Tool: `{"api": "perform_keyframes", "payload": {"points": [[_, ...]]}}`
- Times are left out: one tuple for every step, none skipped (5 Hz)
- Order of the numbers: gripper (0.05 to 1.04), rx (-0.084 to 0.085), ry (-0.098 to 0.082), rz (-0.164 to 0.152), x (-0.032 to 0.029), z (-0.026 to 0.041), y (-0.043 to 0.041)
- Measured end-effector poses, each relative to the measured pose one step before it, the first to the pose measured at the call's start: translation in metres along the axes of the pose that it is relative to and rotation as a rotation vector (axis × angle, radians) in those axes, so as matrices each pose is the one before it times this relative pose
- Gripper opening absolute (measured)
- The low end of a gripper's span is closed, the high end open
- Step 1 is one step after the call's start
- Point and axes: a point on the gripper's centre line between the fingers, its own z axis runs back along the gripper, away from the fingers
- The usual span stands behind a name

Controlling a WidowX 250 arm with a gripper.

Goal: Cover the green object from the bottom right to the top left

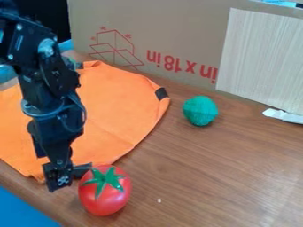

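The black gripper (67,175) hangs low at the lower left, over the bottom corner of the orange cloth (121,113) and just left of the tomato. Whether it holds any cloth is unclear. The cloth spreads over the left side of the table, mostly flat, with a black patch on its right edge. A round green object (200,111) lies uncovered on the wood, right of the cloth and apart from it. Something small and green also shows beside the cloth's top edge, behind the arm.
A red tomato (105,189) with a green star-shaped top stands close to the gripper's right. Behind the cloth rises a cardboard box (177,26), with a pale wood-grain panel (263,57) at right. A white piece (283,115) lies near the panel's foot. Blue material (24,210) borders the table's lower-left edge.
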Motion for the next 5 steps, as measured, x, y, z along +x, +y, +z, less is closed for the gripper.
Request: {"api": "perform_keyframes", "payload": {"points": [[1.001, 0.0035, 0.0018, -0.0014, 0.00209, -0.00589, 0.00397], [1.001, 0.0068, 0.0088, 0.0194, 0.00515, -0.00567, 0.00506], [1.001, 0.0062, -0.0048, 0.0048, 0.00827, -0.00336, -0.00147], [1.001, 0.0138, 0.0025, 0.0142, 0.00722, -0.00635, -0.00347], [0.976, 0.0258, -0.0083, 0.0119, 0.00481, -0.00481, -0.00099]]}}
